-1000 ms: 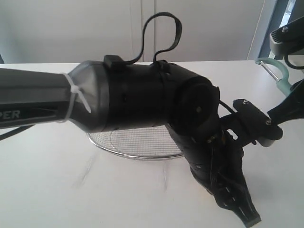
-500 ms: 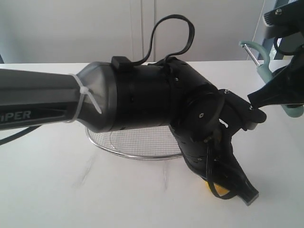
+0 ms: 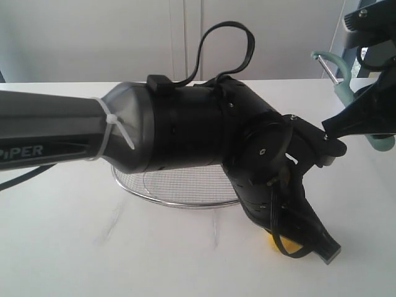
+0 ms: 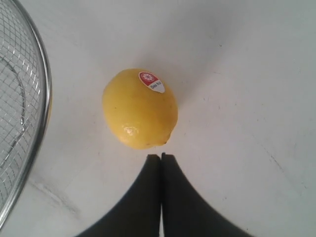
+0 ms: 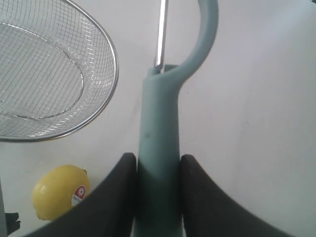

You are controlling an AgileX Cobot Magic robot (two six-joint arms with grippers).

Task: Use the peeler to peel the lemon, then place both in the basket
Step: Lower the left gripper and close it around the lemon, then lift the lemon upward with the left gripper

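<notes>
In the exterior view the left arm (image 3: 185, 133), matte black with a grey sleeve and a white cable tie, fills the frame and hides most of the scene. Below it a strip of the basket (image 3: 176, 202) shows, silver wire mesh under a smooth metal rim, sitting on the white table (image 3: 68, 247). Only a yellow sliver of the lemon (image 3: 273, 242) peeks out beside the arm's lower end.

The left wrist view fills in what that view hides. The lemon lies whole on the table just beside the basket's rim, outside it and not touching it. Its skin is glossy and finely dimpled. Its nubbed tip points toward the left gripper (image 4: 160, 158), whose two black fingers are pressed together on nothing. A red-and-white sticker (image 4: 151, 81) sits on its upper side.

At the right of the exterior view the peeler (image 3: 342, 78) is held high, tilted, with its looped head up and leftward. The right wrist view shows the right gripper (image 5: 158, 159) clamped on the smooth pale teal handle, its long axis running straight out between the fingers to the metal blade (image 5: 160, 34).
</notes>
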